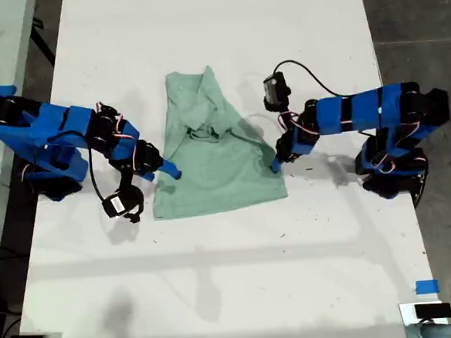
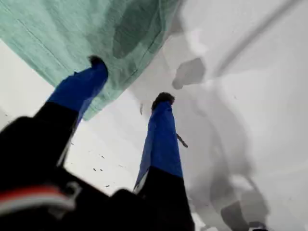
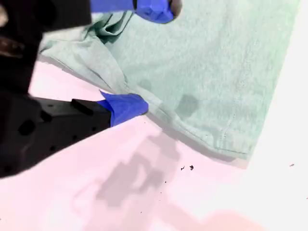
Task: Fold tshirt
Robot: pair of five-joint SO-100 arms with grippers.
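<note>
At the exterior view's left, my second end effector [image 1: 171, 171] sits at the near side edge of the tshirt [image 1: 218, 169], jaws spread wide and holding nothing. In its wrist view one blue finger [image 3: 126, 107] is at the cloth's edge and the other hangs over the fabric; the lower one is not under the hem, but I cannot tell whether it is against it or just above it. The pale mint tshirt lies in the middle of the white worktop [image 1: 218, 285], between the two arms. Its upper part is bunched and rumpled and its lower part is flatter.

At the exterior view's right, my first end effector [image 1: 275, 164] meets the opposite edge near the lower corner, also open and empty. One fingertip [image 2: 97, 62] is on the cloth and the other is on bare worktop.

The risk, as I judge it, is closing on a single thin layer or on nothing. A finger riding on top would push the edge inward and wrinkle it. Uneven grips on the two sides would drag the soft fabric askew and deepen the bunching.
</note>
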